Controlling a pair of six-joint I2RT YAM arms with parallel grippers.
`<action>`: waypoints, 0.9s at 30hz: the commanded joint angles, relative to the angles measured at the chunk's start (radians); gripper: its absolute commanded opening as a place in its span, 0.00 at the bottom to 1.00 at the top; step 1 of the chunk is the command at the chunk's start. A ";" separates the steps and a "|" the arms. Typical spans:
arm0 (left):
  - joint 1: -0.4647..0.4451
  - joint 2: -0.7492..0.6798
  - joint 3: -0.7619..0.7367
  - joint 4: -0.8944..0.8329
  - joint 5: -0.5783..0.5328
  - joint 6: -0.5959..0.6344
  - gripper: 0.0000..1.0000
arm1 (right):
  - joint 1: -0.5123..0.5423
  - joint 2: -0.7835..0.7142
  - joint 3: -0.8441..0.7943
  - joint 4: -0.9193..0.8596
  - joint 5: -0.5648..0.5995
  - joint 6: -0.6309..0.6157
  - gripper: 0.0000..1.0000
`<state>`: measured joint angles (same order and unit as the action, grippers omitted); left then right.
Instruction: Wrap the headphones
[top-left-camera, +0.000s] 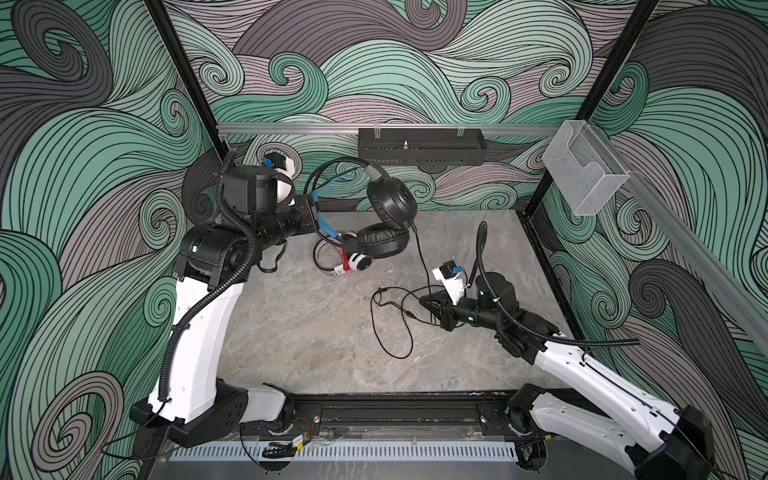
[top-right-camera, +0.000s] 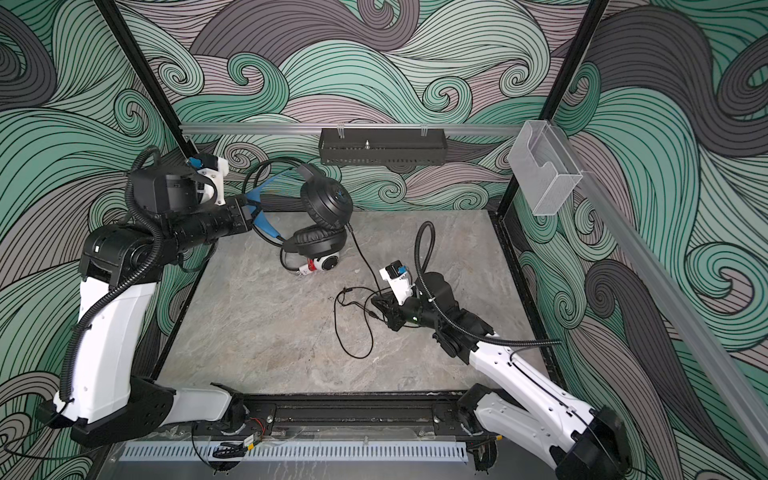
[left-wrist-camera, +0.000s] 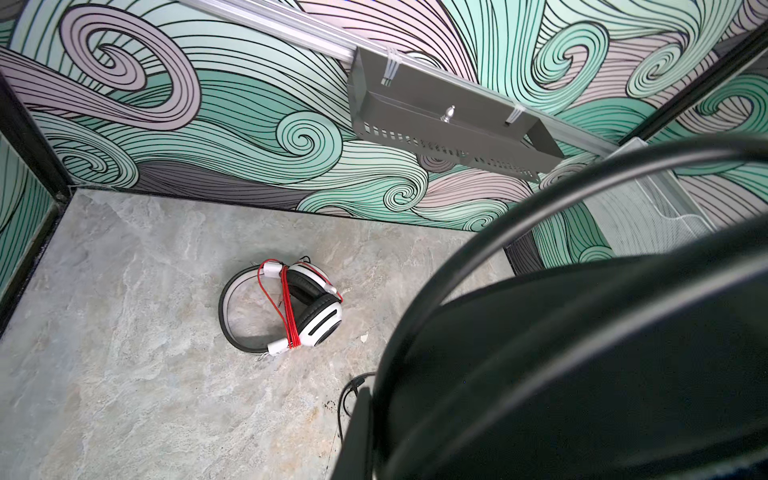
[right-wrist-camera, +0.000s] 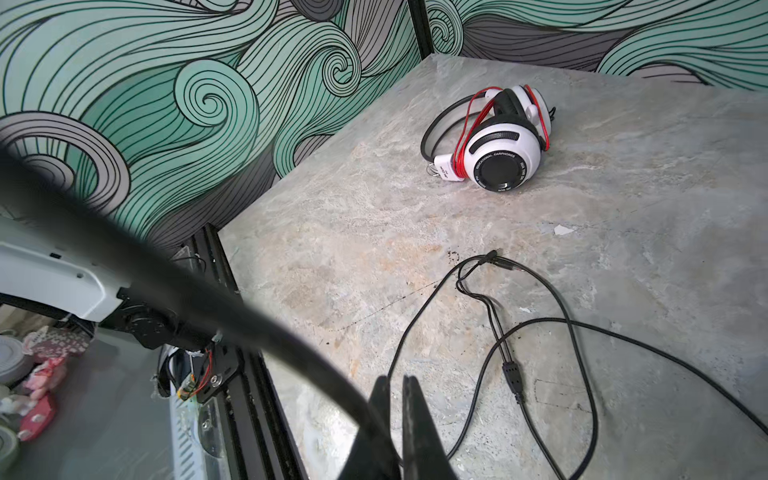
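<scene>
Now we hold the black pair up

Our left gripper (top-left-camera: 316, 211) pinches the blue band (top-left-camera: 328, 230) of the black headphones (top-left-camera: 392, 203) and holds them above the back of the table (top-left-camera: 307, 340). Our right gripper (right-wrist-camera: 395, 381) hovers, jaws almost closed, above the black cable (right-wrist-camera: 512, 374). The white headphones (top-left-camera: 358, 262) lie on the table, red cable (left-wrist-camera: 286, 307) wound round them.
</scene>
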<state>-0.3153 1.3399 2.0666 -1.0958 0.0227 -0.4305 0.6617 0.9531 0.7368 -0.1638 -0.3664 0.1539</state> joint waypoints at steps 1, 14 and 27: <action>0.025 -0.049 -0.024 0.082 0.014 -0.065 0.00 | -0.006 -0.011 0.090 -0.143 0.091 -0.092 0.00; 0.003 -0.134 -0.465 0.182 -0.125 0.066 0.00 | 0.178 0.024 0.533 -0.544 0.671 -0.676 0.00; -0.311 -0.108 -0.666 0.249 -0.169 0.280 0.00 | 0.362 0.407 0.941 -0.657 0.894 -0.781 0.00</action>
<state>-0.5915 1.2446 1.4197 -0.9253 -0.1772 -0.1978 1.0225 1.3209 1.6333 -0.7639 0.4358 -0.6086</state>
